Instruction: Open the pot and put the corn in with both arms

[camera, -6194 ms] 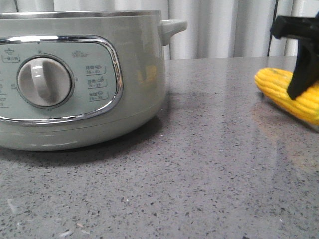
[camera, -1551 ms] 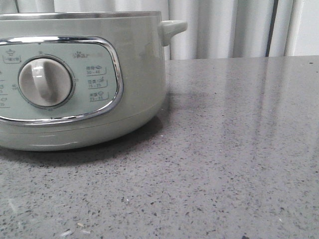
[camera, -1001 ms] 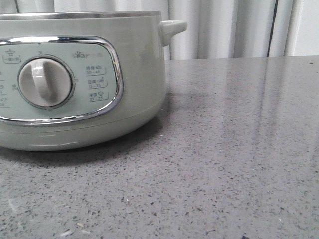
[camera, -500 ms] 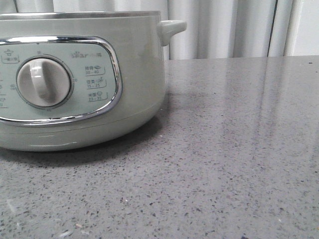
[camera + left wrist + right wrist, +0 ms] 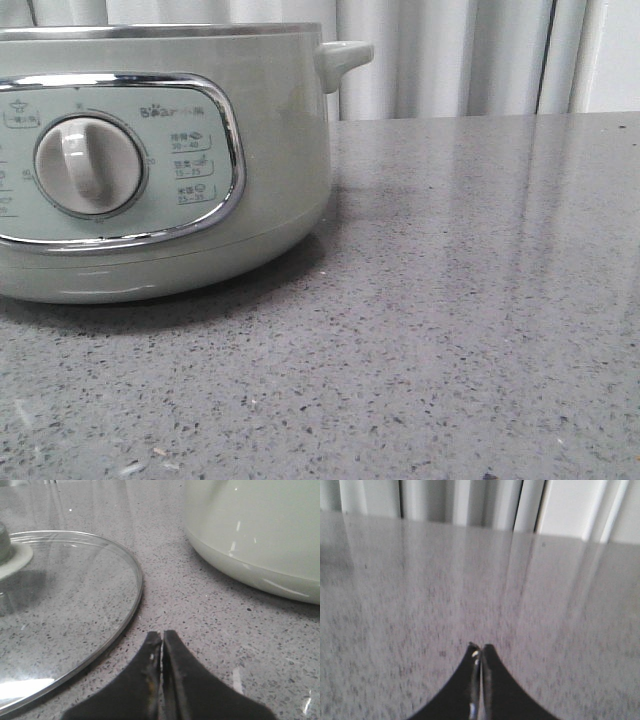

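Note:
The sage-green pot (image 5: pixel 160 160) stands at the left of the front view, with its chrome-framed panel and cream dial (image 5: pixel 88 166) facing me; its inside is hidden. Its lower wall also shows in the left wrist view (image 5: pixel 255 535). The corn is out of view in every frame. My left gripper (image 5: pixel 162 633) is shut and empty, low over the counter between the pot and a glass lid (image 5: pixel 55 615) that lies flat on the counter. My right gripper (image 5: pixel 481 646) is shut and empty above bare counter. Neither gripper shows in the front view.
The grey speckled counter (image 5: pixel 470 300) stretches right of the pot to a white curtain (image 5: pixel 450 55) at the back. The lid's pale knob (image 5: pixel 10 555) sits at the edge of the left wrist view.
The corn and the right gripper, at the right edge 6.2 s ago, are gone from the front view. The pot has not moved in the last second.

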`<state>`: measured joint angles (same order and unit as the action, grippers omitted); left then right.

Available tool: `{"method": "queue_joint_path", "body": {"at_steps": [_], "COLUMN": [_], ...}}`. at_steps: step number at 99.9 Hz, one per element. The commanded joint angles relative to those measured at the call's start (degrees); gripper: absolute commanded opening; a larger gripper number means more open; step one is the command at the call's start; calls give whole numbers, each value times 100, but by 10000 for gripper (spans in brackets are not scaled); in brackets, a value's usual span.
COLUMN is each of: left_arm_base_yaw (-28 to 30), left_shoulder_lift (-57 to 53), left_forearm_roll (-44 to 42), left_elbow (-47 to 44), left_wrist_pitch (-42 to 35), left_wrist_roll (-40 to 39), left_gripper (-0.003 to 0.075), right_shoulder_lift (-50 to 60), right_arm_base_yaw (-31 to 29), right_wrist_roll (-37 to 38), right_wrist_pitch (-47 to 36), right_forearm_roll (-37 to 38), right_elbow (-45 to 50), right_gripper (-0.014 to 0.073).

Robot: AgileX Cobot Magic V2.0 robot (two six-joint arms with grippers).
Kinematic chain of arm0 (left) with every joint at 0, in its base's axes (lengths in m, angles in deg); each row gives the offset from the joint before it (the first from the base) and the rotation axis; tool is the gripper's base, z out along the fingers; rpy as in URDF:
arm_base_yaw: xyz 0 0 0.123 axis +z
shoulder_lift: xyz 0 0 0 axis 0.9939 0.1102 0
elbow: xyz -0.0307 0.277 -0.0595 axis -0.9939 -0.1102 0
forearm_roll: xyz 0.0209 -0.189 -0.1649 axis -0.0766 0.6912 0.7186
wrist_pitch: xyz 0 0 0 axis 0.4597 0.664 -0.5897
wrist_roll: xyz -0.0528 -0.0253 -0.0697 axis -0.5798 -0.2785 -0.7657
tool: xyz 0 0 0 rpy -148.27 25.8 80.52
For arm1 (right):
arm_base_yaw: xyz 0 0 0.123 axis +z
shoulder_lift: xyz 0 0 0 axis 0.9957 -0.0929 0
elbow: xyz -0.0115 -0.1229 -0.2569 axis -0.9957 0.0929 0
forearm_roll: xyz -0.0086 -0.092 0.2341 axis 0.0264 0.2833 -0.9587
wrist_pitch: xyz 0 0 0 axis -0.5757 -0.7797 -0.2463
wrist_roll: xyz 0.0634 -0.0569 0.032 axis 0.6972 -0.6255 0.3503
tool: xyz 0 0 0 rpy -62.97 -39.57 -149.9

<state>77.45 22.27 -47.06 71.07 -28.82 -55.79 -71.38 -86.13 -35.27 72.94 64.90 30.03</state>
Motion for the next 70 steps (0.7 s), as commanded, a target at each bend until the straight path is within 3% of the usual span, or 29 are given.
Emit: {"method": "queue_joint_path", "body": {"at_steps": [1,9,70], "left_arm_base_yaw": [-24,-24,-24], "left_shoulder_lift": [74,74,74], "left_forearm_roll": [28,28,28], "left_elbow": [-155,-155,-155], "left_wrist_pitch": [-403,-403,-403], "left_wrist_roll": [-46,-46,-46], "left_gripper": [-20,-20,-20], "right_shoulder_lift": [109,109,109], "right_arm_base_yaw": [-38,-38,-38], "right_wrist_roll": [-14,-14,-14], "right_wrist_pitch": [108,500,456], "right_forearm_roll": [-17,-17,-17], "right_elbow": [98,98,98], "right_gripper": [-53,-53,-53]}}
